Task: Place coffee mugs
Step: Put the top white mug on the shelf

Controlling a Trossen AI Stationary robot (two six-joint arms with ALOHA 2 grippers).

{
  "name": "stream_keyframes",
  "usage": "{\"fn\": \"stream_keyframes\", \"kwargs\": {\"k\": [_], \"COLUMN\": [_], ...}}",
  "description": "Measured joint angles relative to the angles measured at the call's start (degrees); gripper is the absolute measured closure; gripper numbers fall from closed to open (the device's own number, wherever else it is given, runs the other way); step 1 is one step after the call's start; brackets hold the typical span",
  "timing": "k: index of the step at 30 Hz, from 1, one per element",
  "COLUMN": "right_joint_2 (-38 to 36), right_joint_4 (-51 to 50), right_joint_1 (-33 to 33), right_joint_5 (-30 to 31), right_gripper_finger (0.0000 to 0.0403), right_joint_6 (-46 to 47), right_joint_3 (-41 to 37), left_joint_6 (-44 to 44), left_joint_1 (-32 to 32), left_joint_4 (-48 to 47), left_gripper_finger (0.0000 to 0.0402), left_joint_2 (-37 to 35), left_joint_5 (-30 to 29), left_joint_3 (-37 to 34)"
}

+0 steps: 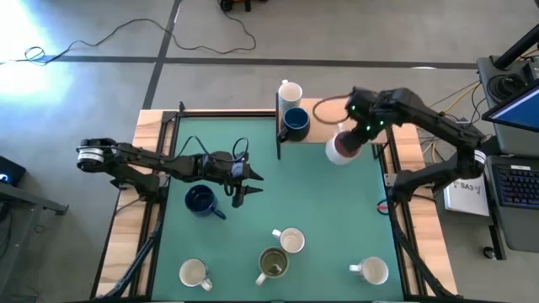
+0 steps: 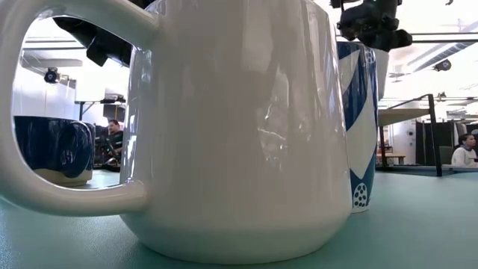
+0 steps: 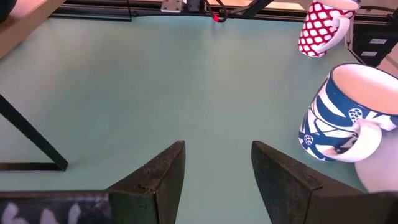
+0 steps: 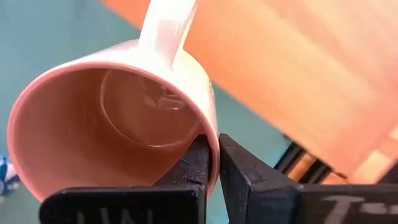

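My right gripper [image 1: 354, 139] hovers over the table's far right part, shut on a white mug with a reddish-pink inside [image 1: 343, 148]. My left gripper [image 1: 250, 187] is open above the middle of the table, just right of a dark navy mug [image 1: 200, 200] that stands on its base, and touches nothing. In the left wrist view its fingers frame bare mat [image 3: 217, 165]. A white mug [image 1: 290, 91] and a navy mug [image 1: 295, 122] stand at the far edge. Along the near side stand a blue-and-white patterned mug [image 3: 342, 115], an olive-inside mug [image 1: 272, 263], a white mug and a red mug with white dots [image 1: 194, 273] [image 1: 370, 271]. My right gripper [image 4: 214, 162] pinches the mug's wall at the rim [image 4: 211, 134], about a quarter-turn round from the handle [image 4: 165, 25]. One finger [image 4: 189, 165] is inside the mug and one [image 4: 245, 171] outside. The mug is lifted clear of the table and tipped, its opening turned toward the wrist camera.
A black upright frame [image 1: 280, 126] stands at the far edge beside the two mugs there. Black rails run along the table's sides [image 1: 389, 181]. A red mug with white dots [image 3: 320, 28] shows near the right rail. Bare green mat lies between the arms [image 1: 312, 189].
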Motion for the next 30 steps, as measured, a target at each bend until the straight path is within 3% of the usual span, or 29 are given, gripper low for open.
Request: {"fn": "stream_keyframes", "kwargs": {"k": [14,25,30], "right_joint_2": [6.5,11.0,12.3], "right_joint_4": [-4.5,-4.4,-4.2], "right_joint_1": [-15.9,-21.9,-23.8], "right_joint_5": [0.3,0.0,3.6], "right_gripper_finger": [0.0390,0.0390,0.0390], "right_joint_6": [-14.1,-18.7,-19.2], "right_joint_3": [5.5,8.6,9.6], "left_joint_6": [-0.1,-0.5,-0.5], "left_joint_1": [0.0,0.0,0.0], "left_joint_4": [-0.3,-0.3,-0.5], "left_gripper_finger": [0.0233,0.0233,0.0233], "left_joint_2": [0.0,0.0,0.0], "left_joint_5": [0.0,0.0,-0.1], "left_joint_3": [0.0,0.0,-0.1]}}
